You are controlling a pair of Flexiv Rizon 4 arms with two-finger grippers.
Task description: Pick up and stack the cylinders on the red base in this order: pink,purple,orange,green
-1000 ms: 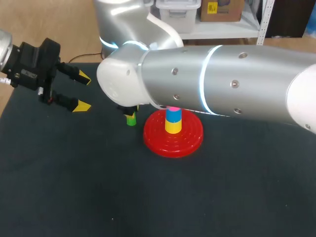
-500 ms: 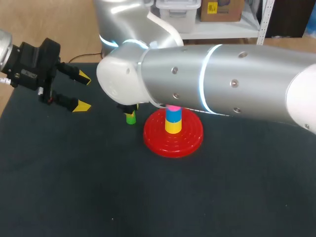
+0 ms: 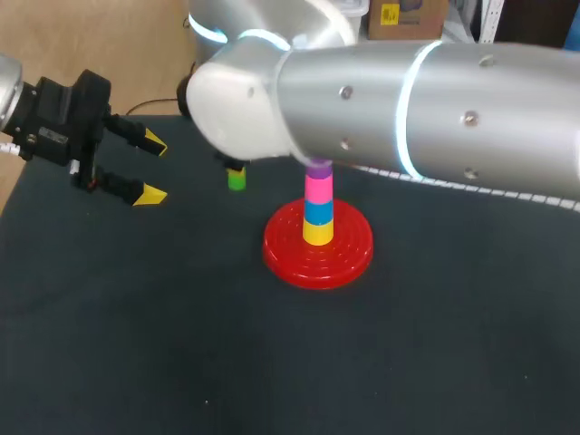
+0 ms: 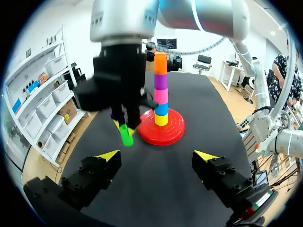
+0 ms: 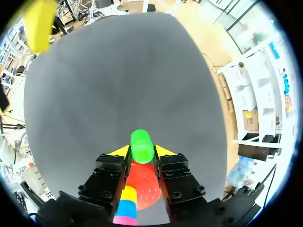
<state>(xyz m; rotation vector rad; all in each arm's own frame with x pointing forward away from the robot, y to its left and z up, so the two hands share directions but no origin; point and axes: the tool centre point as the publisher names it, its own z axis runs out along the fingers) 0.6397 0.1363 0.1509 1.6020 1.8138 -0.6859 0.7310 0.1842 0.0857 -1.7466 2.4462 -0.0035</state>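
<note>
My right gripper [image 5: 142, 151] is shut on the green cylinder [image 5: 141, 145], which hangs above the dark table, left of the stack. In the left wrist view the green cylinder [image 4: 126, 135] shows between the right gripper's [image 4: 124, 128] yellow tips. The red base [image 3: 317, 246] carries yellow, blue, pink, purple and orange cylinders [image 4: 161, 90]. In the head view my right arm hides the top of the stack [image 3: 318, 208]; the green cylinder [image 3: 236, 178] sits under its wrist. My left gripper [image 3: 152, 169] stands open and empty at the table's far left.
My thick right arm [image 3: 408, 118] spans the table from the right, above the stack. Bare dark tabletop [image 3: 272, 362] lies in front of the base.
My right arm has risen and carried the green cylinder up off the table. More of the stack now shows under it. The left arm has not moved.
</note>
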